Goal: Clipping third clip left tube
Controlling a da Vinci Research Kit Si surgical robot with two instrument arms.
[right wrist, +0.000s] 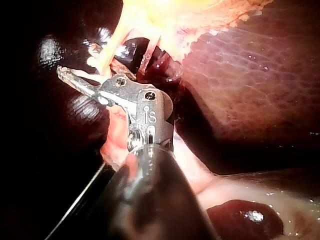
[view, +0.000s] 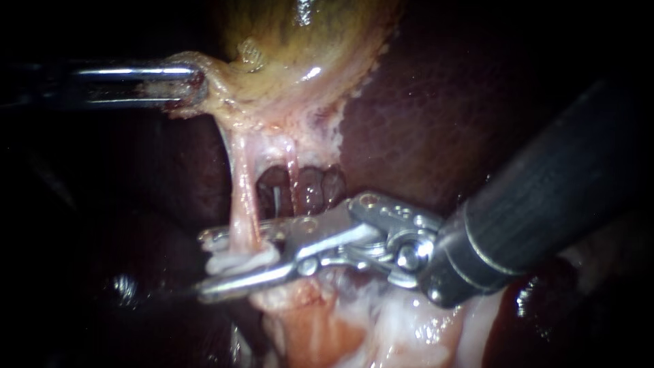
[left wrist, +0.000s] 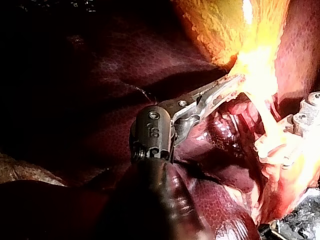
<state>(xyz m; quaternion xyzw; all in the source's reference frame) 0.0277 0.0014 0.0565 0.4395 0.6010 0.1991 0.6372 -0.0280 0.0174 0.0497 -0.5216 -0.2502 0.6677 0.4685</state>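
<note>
The left tube [view: 242,197] hangs pale and taut from the neck of the yellow-green gallbladder [view: 306,41], with a thinner right tube [view: 291,174] beside it. My right instrument [view: 204,266] reaches in from the right. Its long jaws stand open with a gap, one on each side of the left tube's lower end, where white clips sit between them. My left instrument [view: 194,85] is shut on tissue at the gallbladder's neck and holds it leftwards. In the right wrist view the right instrument [right wrist: 80,82] lies under the left tube [right wrist: 112,47]. The left wrist view shows my left instrument [left wrist: 225,87] biting bright tissue.
Dark red liver [view: 422,123] fills the right and the background. Behind the two tubes is a dark window [view: 300,191]. Pale pink tissue [view: 320,327] lies below the right instrument's jaws. Its dark shaft [view: 545,204] crosses the right side.
</note>
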